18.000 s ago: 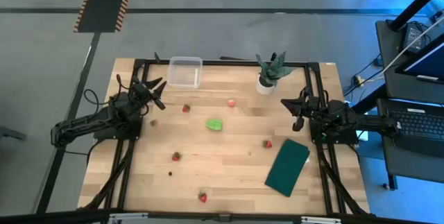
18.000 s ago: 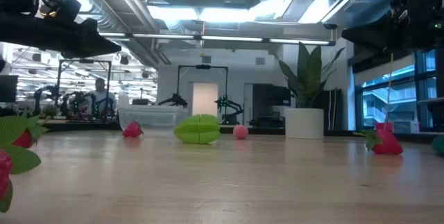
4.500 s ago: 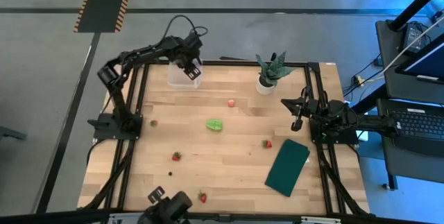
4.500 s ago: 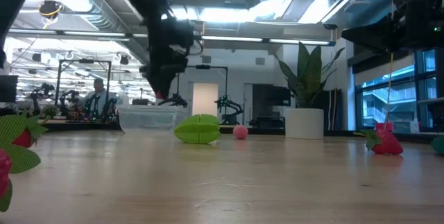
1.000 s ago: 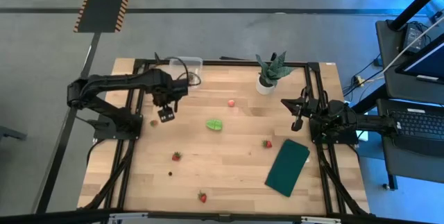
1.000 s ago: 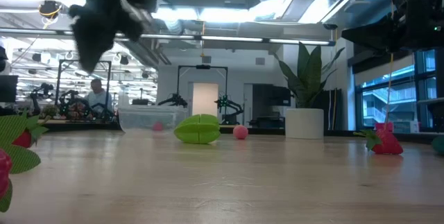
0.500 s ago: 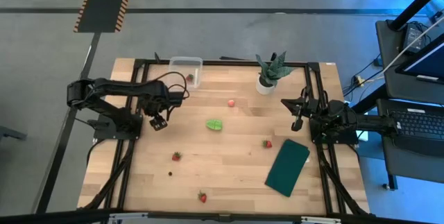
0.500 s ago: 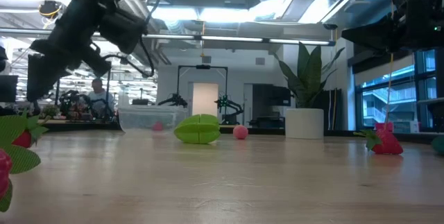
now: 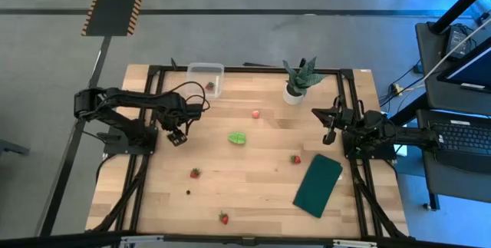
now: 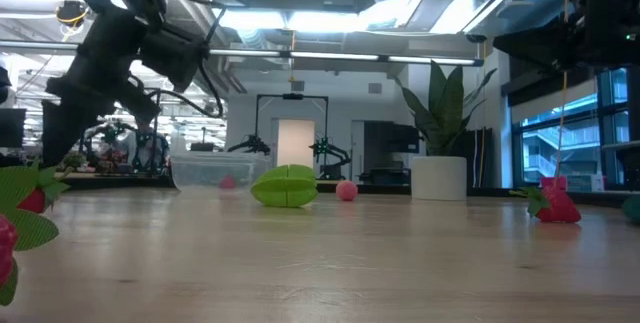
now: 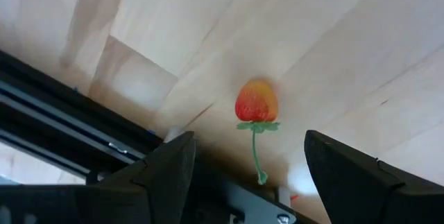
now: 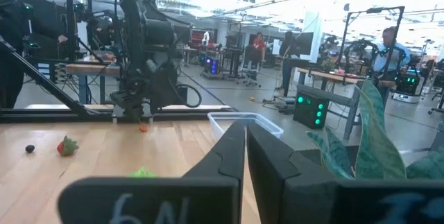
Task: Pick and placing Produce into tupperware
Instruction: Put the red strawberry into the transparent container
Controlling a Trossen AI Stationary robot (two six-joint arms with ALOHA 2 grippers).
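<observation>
the left arm reaches in from its base at the left edge of the surface, elbow bent, its wrist tipped downward and the left pincer (image 9: 177,136) held low with both fingers spread wide apart, nothing between them. the right arm sits folded at the right edge, its right pincer (image 9: 328,135) raised off the surface, the two fingers pressed closed.

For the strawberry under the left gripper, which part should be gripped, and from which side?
Grip the strawberry across its rounded red body, coming straight down from above. It lies flat on the table beside the frame rail, its thin stem trailing away, too slim to pinch. The open left gripper already straddles it, so probably little realignment is needed.
</observation>
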